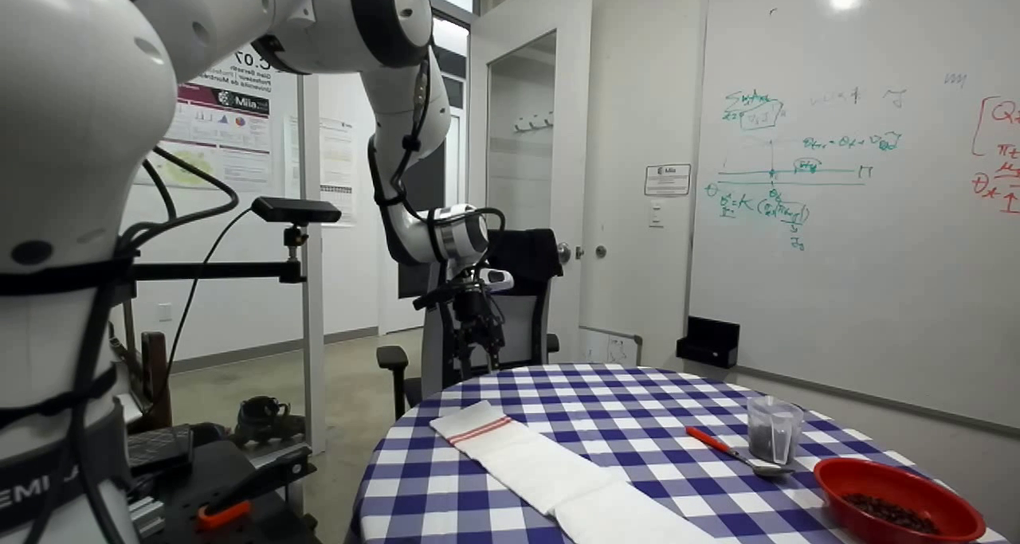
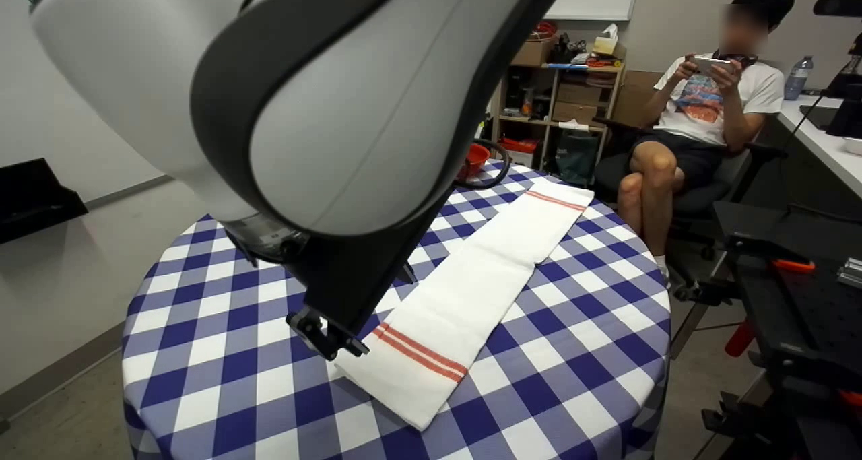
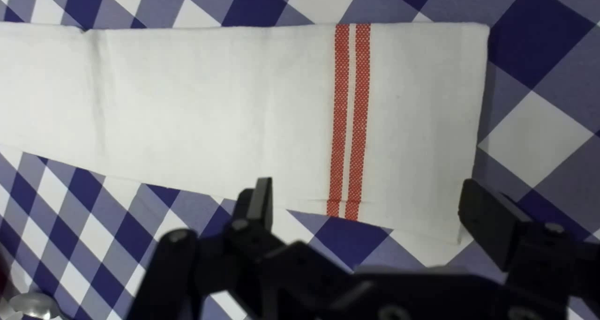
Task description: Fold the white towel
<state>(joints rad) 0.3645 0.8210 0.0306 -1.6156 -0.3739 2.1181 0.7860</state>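
The fingers point(image 3: 492, 221) are spread wide and hold nothing. The white towel point(image 2: 475, 281) lies on the table point(image 2: 572, 352), one red-striped end showing between them in the wrist view; its long axis runs roughly parallel to their spread, pointing past one finger to the far striped end.
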